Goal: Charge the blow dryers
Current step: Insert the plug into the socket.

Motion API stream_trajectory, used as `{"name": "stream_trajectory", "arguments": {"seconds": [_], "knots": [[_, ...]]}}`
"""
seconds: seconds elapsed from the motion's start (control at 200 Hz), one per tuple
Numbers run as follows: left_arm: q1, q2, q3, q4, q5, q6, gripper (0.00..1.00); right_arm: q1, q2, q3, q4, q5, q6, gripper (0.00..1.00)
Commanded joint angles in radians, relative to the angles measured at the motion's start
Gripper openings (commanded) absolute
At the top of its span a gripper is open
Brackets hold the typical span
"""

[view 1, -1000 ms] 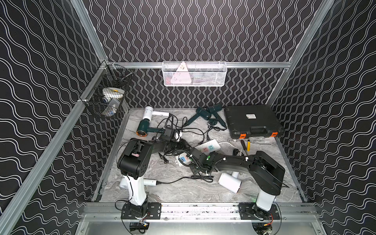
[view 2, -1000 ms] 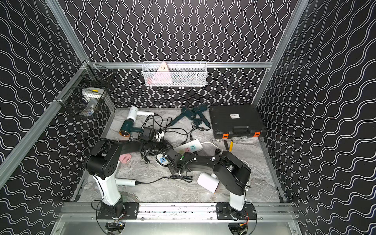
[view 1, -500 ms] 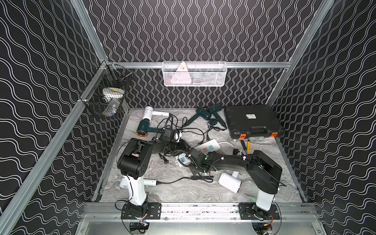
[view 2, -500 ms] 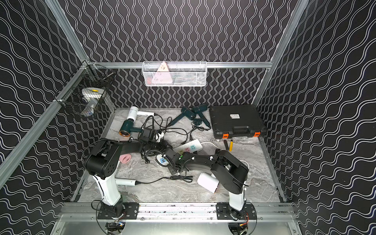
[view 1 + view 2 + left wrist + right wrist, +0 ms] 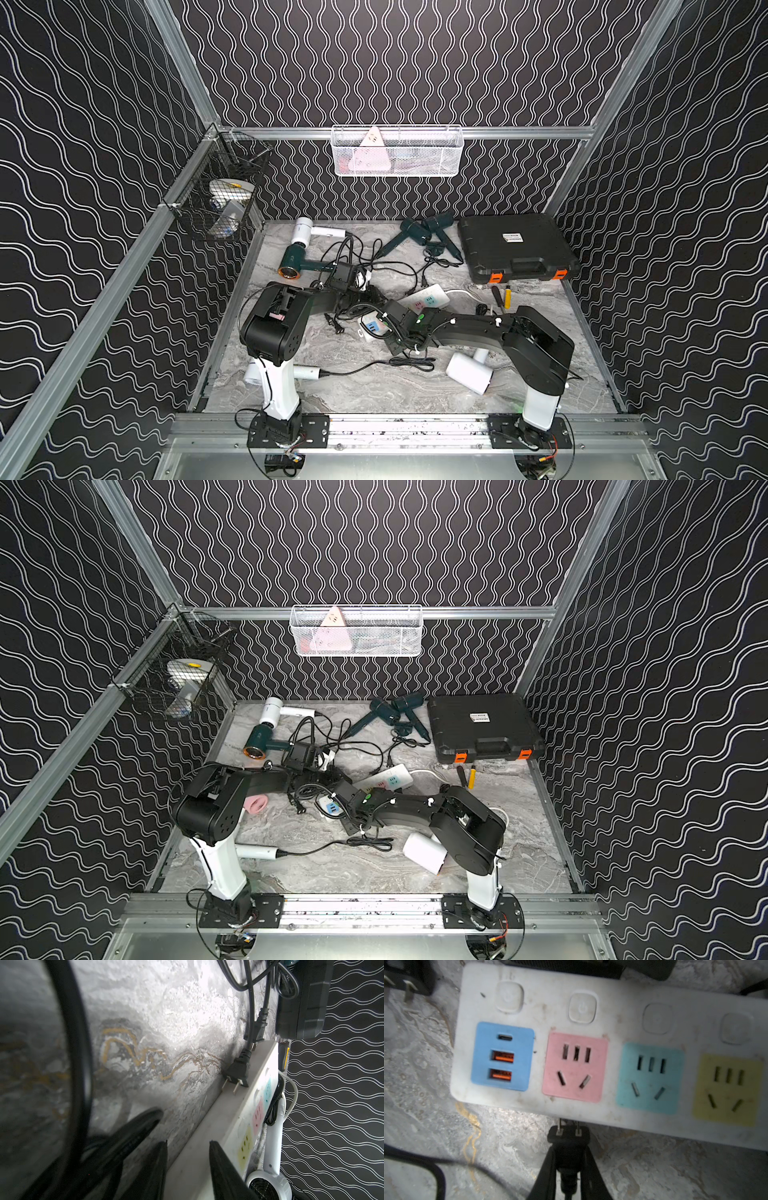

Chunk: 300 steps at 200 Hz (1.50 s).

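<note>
Edging leftward in both top views, the right arm (image 5: 469, 332) nears the white blue-panelled power strip (image 5: 371, 328); teal and white blow dryers (image 5: 297, 259) lie around it. Left wrist: left gripper (image 5: 188, 1142) spread beside the same white strip (image 5: 239, 1105). Right wrist: right gripper (image 5: 569, 1145) pinches a black two-pin plug (image 5: 569, 1134) at the strip's edge, insertion pending.

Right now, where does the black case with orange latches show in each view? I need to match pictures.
In both top views: black case at the table's back right, latches facing front.
Left wrist view: the case edge-on beyond the white power strip, cut by the frame.
Right wrist view: not recognisable in it.
Shared landmark: that strip, teal-socket end nearest the case.
</note>
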State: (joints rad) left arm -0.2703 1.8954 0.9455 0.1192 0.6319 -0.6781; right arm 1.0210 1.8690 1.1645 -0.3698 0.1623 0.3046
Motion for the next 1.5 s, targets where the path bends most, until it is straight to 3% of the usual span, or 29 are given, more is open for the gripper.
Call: {"name": "stream_trajectory", "arguments": {"seconds": [0.0,0.43,1.496], "knots": [[0.000,0.002,-0.005,-0.007,0.016,-0.001,0.39,0.001,0.009,0.017,0.035,-0.001,0.014,0.00],[-0.018,0.004,-0.027,0.014,0.015,-0.010,0.38,-0.021,0.027,0.055,-0.014,0.022,0.038,0.00],[-0.073,0.008,-0.022,-0.006,-0.015,0.021,0.32,-0.078,0.058,0.156,-0.040,-0.023,-0.048,0.00]]}}
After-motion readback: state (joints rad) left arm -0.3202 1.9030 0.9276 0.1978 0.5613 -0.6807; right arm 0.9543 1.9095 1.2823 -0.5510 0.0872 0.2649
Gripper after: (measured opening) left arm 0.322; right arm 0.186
